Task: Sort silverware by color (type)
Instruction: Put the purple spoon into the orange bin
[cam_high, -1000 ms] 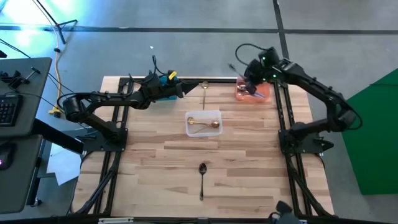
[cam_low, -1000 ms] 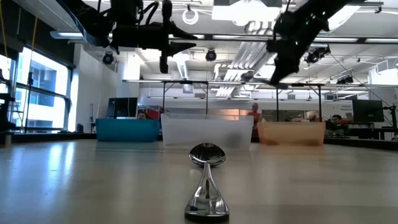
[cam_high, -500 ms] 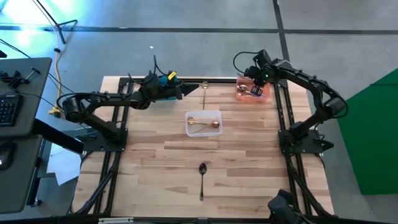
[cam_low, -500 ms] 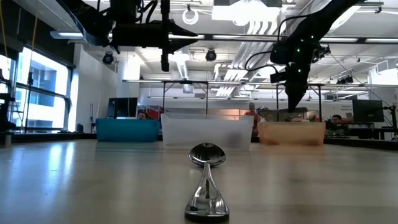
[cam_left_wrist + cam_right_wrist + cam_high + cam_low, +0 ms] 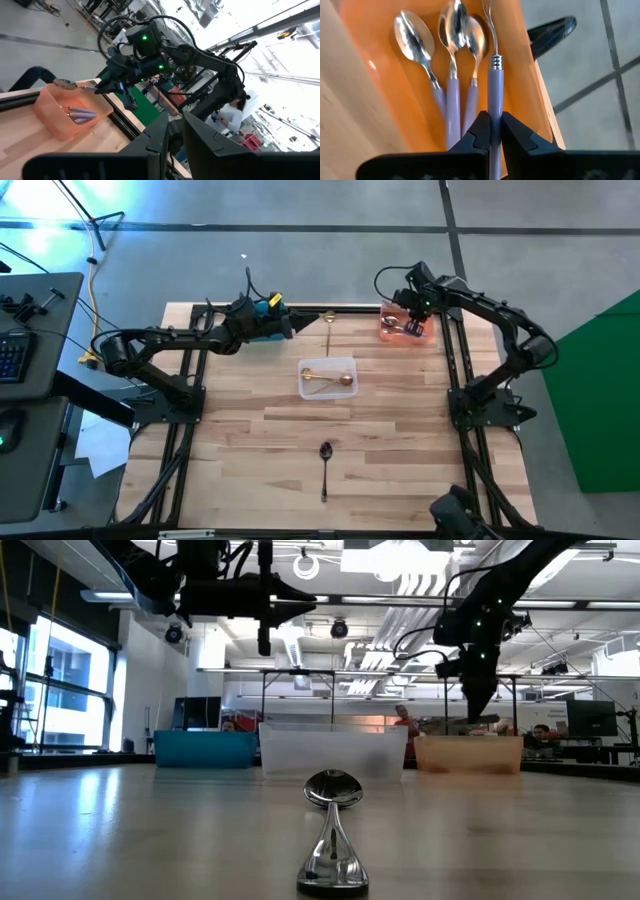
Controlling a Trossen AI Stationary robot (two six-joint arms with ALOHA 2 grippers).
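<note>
A lilac-handled fork (image 5: 493, 95) is pinched by its handle in the right hand (image 5: 491, 131), tines pointing away over the orange bin (image 5: 375, 60), parallel to three matching spoons (image 5: 451, 75) lying inside. The left hand (image 5: 171, 131) hovers slightly open above the blue bin (image 5: 268, 332).

High view: overhead, straight down, whole table (image 5: 400, 420) and both arms in frame. Low view: table height, level across the wood into the room, very near the dark spoon (image 5: 333, 830), also in the high view. Left wrist view looks across at the orange bin (image 5: 65, 117). Right wrist view: close above that same bin.
</note>
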